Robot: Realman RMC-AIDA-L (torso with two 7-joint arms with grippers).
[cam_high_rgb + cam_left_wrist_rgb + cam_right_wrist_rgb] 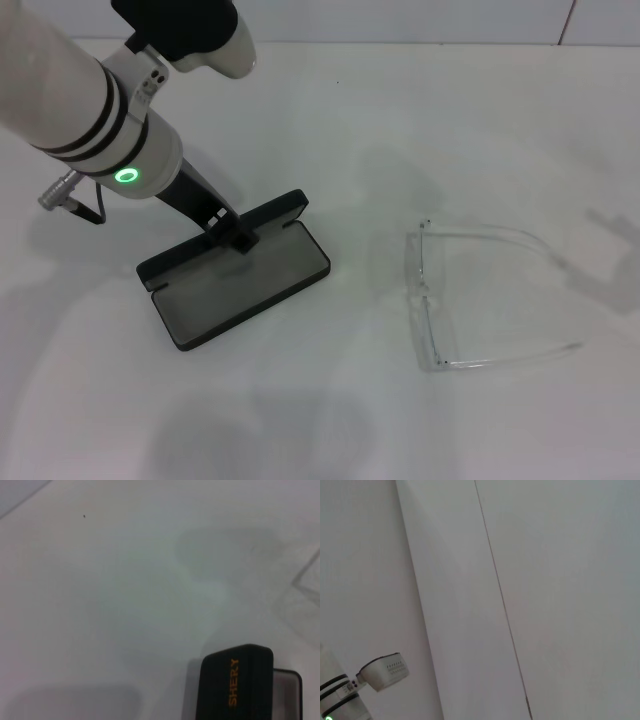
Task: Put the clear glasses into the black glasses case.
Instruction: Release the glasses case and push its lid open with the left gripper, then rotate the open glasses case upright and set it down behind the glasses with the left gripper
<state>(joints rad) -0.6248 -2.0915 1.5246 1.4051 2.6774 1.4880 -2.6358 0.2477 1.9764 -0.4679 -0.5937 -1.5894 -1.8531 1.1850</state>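
The black glasses case [240, 290] lies open on the white table, left of centre in the head view, with its grey lining showing and its lid raised along the far edge. My left gripper [233, 232] comes down from the upper left, its fingers straddling the top edge of the lid. In the left wrist view the lid [237, 682] shows its orange lettering. The clear glasses [418, 285] lie unfolded on the table to the right of the case, arms pointing right, a hand's width away from it. My right gripper is out of view.
The white table [330, 110] spreads all around both objects. A wall seam [502, 610] and part of my left arm [377, 672] show in the right wrist view.
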